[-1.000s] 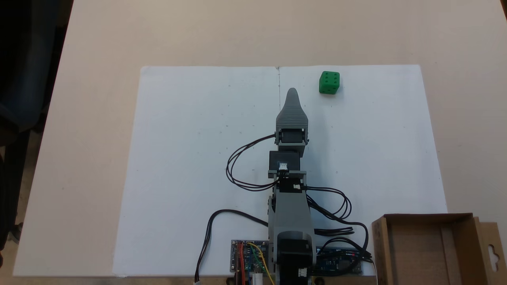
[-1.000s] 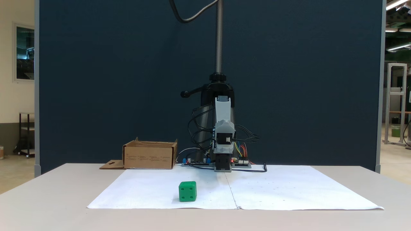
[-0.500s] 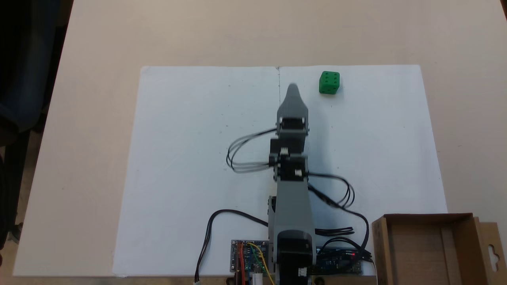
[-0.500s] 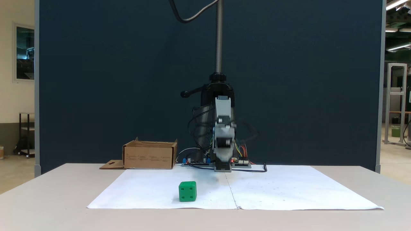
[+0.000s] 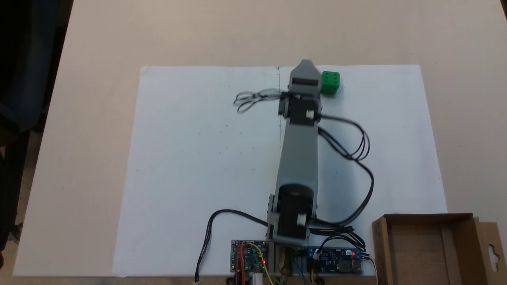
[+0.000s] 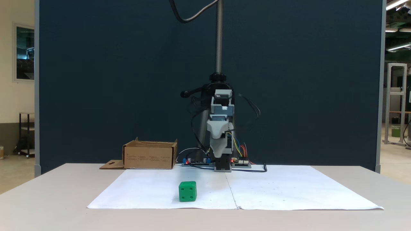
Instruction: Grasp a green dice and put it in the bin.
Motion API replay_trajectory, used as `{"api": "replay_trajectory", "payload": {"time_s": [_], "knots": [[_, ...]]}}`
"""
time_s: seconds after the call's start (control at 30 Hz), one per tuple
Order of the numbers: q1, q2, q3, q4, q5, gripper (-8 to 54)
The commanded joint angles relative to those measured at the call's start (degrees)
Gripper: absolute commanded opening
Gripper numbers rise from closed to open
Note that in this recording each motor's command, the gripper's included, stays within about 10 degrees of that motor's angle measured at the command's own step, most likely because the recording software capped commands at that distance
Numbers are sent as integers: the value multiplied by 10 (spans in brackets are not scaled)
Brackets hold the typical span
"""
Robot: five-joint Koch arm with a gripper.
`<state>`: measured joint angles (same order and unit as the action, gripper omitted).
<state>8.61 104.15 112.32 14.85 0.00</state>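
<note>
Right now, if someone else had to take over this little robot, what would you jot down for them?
Gripper: raised above the white paper sheet, holding nothing; open or shut cannot be told.
Small bright green plastic dice: resting on the sheet near its far edge in the top-down fixed view, beside the gripper's tip, not grasped.
Brown cardboard box bin: near the arm's base, no dice inside.
Under way: the reach toward the dice.
Left: lower, grasp, carry, drop in bin.

We see open white paper (image 5: 190, 158) all around the green dice (image 5: 330, 82), nothing standing beside it, while the gripper (image 6: 219, 153) hangs well above the sheet and the cardboard bin (image 5: 427, 249) sits far off, open-topped, by the arm's base.
</note>
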Motion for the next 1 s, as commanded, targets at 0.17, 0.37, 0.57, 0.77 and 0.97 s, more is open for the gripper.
{"api": "replay_trajectory", "payload": {"time_s": [0.17,0.37,0.57,0.77,0.97], "knots": [[62,-69,-189,235,-33,439],[103,-173,-364,375,-34,431],[110,-263,-490,452,-65,431],[113,-327,-562,472,-136,430],[113,-374,-605,472,-196,430]]}}
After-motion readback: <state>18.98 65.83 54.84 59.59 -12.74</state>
